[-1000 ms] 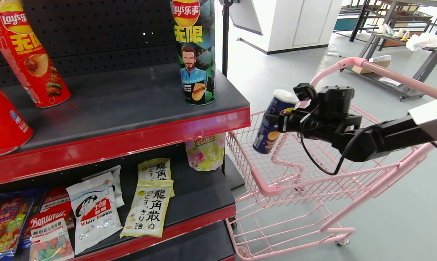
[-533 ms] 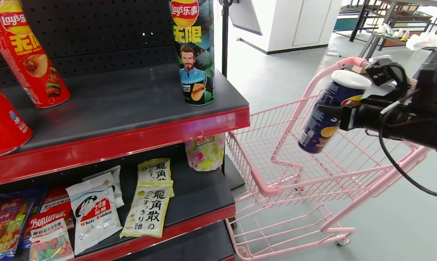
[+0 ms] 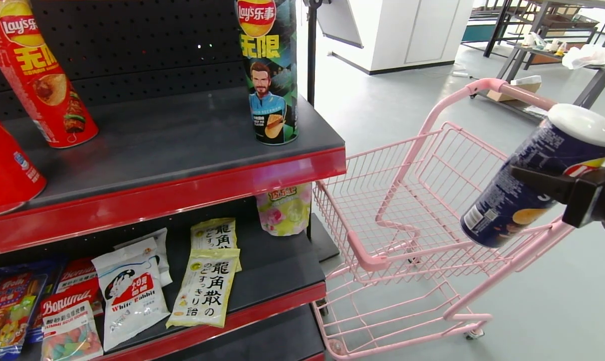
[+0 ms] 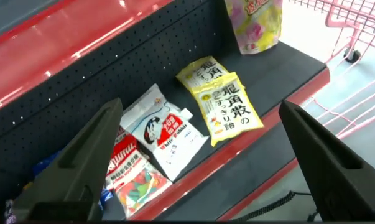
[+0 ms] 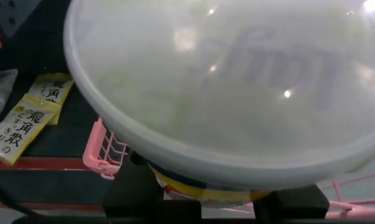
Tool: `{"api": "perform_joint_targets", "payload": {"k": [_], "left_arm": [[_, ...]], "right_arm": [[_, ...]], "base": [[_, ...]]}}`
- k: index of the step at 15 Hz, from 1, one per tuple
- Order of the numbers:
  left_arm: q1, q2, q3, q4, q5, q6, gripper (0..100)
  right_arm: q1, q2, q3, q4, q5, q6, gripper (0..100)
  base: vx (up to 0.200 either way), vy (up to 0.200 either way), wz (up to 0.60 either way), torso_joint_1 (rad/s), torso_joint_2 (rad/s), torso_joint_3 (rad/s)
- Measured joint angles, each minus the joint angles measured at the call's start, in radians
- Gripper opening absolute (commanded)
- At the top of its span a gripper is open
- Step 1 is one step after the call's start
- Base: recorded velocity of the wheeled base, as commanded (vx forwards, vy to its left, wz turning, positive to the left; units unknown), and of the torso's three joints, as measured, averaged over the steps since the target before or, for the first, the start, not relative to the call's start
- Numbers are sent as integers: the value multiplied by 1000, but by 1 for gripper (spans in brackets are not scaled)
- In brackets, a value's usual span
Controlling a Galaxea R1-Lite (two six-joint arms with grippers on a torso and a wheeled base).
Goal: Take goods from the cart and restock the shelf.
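A dark blue chip can (image 3: pixel 508 205) with a white lid (image 5: pixel 224 87) hangs tilted above the right rim of the pink cart (image 3: pixel 383 200). My right gripper (image 3: pixel 548 185) is shut on its upper body, one finger (image 3: pixel 533 179) crossing the front; the black fingers (image 5: pixel 137 193) show under the lid in the right wrist view. The upper shelf board (image 3: pixel 172 145) carries a green-and-black chip can (image 3: pixel 270 75) near its right end. My left gripper (image 4: pixel 199 162) stands open, holding nothing, in front of the lower shelf (image 4: pixel 299 68).
Two red chip cans (image 3: pixel 36 75) (image 3: pixel 1 165) stand at the upper shelf's left. Several snack bags (image 3: pixel 207 286) lie on the lower shelf, a pink pouch (image 3: pixel 285 210) at its right end. Bare board lies between the red cans and the green can. Tables stand far behind the cart.
My right arm has carried the blue can to the right and nearer the camera, from beside the shelf's corner to above the cart's right rim. The shelf goods have not moved.
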Motion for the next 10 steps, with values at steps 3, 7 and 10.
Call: {"api": "perform_joint_targets", "payload": {"k": [3,7,10], "left_arm": [[2,-6,0,-1,0,17,100],[1,-12,-2,-3,-1,25,100],[1,-13,-3,-4,-2,36,100]], "right_arm": [[-7,-63,2,27,-3,0,0],[-26,-87,2,29,-3,-2,0],[-33,-90,10,29,-8,-15,0]], "base": [[-200,0,0,-1,2,7],[0,0,150,2,1,3],[0,0,600,4,1,1]]}}
